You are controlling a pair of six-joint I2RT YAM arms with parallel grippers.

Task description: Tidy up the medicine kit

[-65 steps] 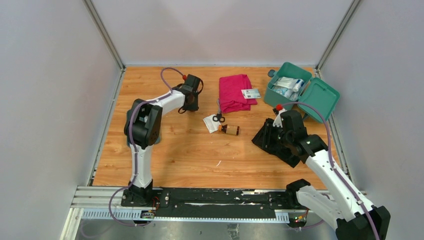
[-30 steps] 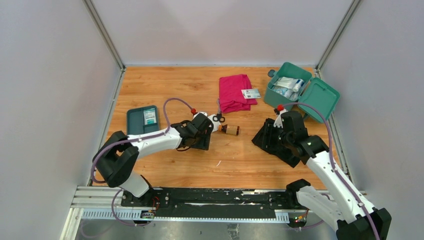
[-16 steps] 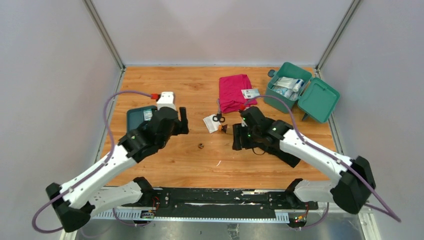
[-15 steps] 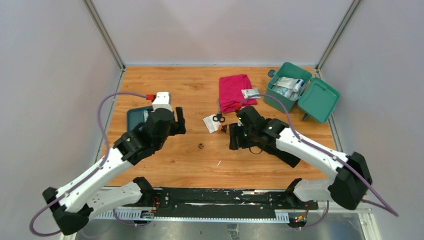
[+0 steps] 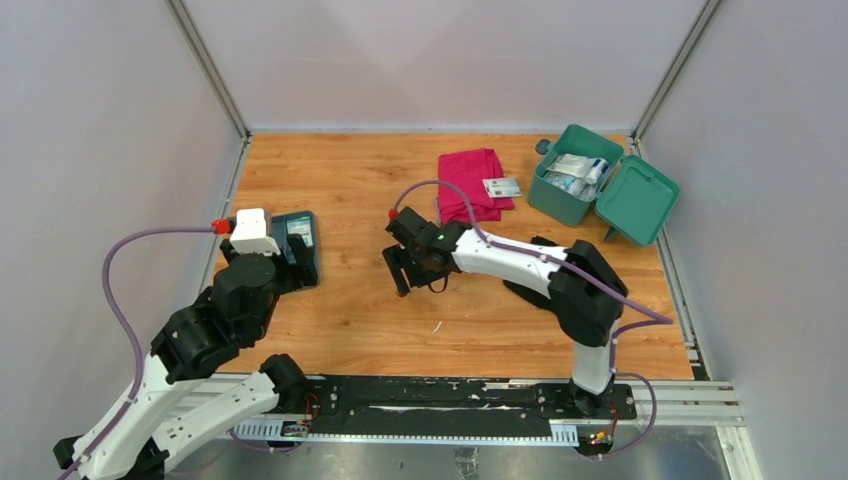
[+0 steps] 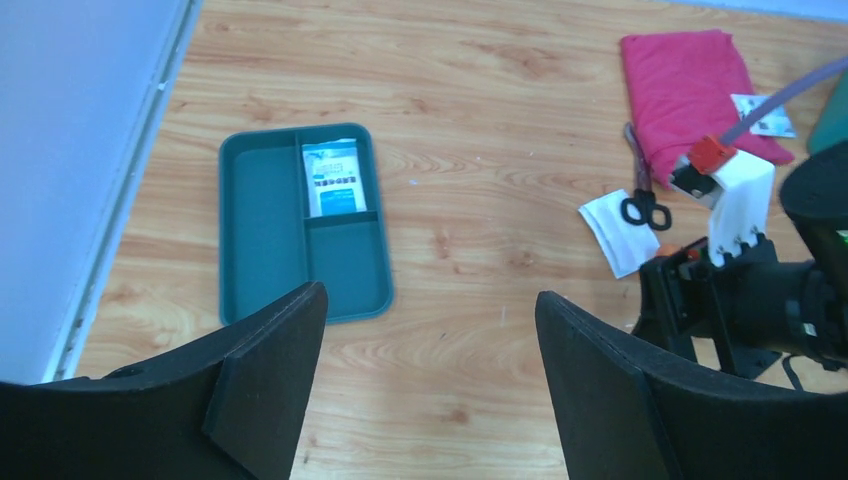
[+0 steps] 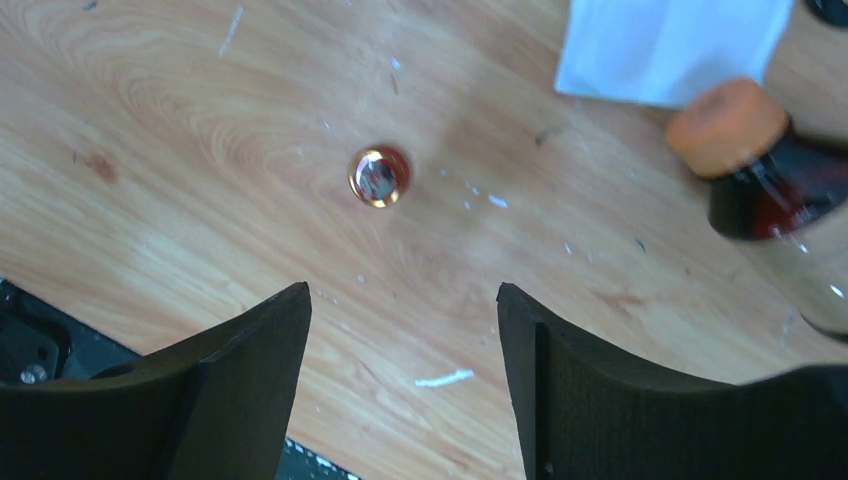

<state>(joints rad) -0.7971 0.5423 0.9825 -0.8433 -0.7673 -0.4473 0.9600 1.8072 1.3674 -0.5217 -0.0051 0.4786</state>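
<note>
- Left tool (image 6: 430,310): jaws spread wide, empty, touching nothing. It hangs over the counter (image 5: 380,330) at the left, on the near side of the tray (image 6: 262,240).
- Right tool (image 7: 400,300): jaws also wide apart and empty. It hangs over bare counter mid-scene; a small round disc (image 7: 379,177) lies just beyond the finger gap, untouched.
- Kit (image 5: 553,203): far right corner of the counter, lid (image 5: 640,198) swung open to the right, white packs (image 5: 572,172) inside. It is well apart from both tools.
- Hidden: in the top view the right arm covers the scissors (image 6: 640,205), the white sheet (image 6: 612,228) and the bottle (image 7: 770,180); only the wrist views show them.
- Cut off: the bottle runs out of the right wrist view at its right edge; its orange cap points towards the sheet.
- Hard to make out: what the disc is, and the print on the packs. I cannot tell what the dark shape under the right arm is.
- Counts: two tools; one kit; one tray of three compartments, with one packet (image 6: 333,178) in its far right compartment; one pink cloth (image 6: 690,85) with one card (image 5: 502,187) at its right edge; one pair of scissors; one sheet; one bottle; one disc.
</note>
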